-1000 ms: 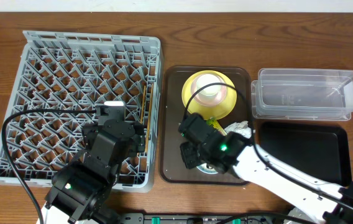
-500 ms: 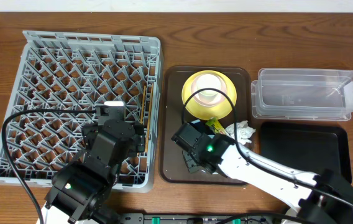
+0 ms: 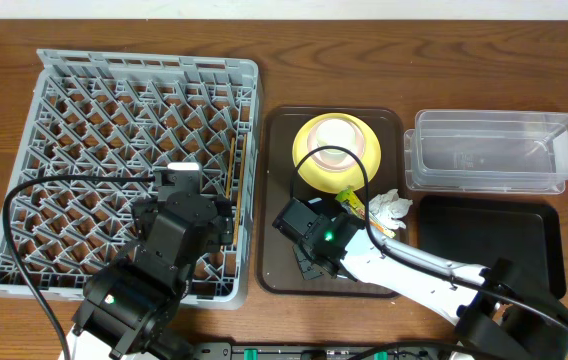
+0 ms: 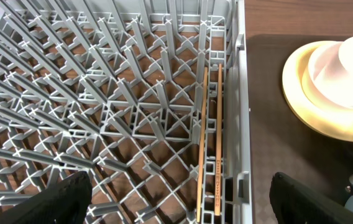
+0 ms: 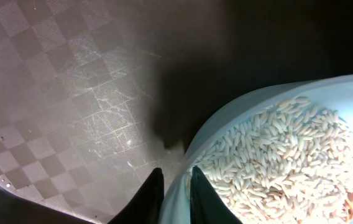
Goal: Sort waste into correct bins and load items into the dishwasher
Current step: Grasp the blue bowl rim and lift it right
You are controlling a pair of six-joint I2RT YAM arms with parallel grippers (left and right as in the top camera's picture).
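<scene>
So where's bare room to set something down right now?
Free: the black tray, the clear tub, and most of the dish rack left of the chopsticks along its right wall. Crowded: the brown tray, with plate, napkin, wrapper and the right tool on the rim of the rice bowl.

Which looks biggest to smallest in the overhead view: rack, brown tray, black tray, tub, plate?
1. rack
2. brown tray
3. black tray and tub: about alike, so not ranked
4. plate
</scene>
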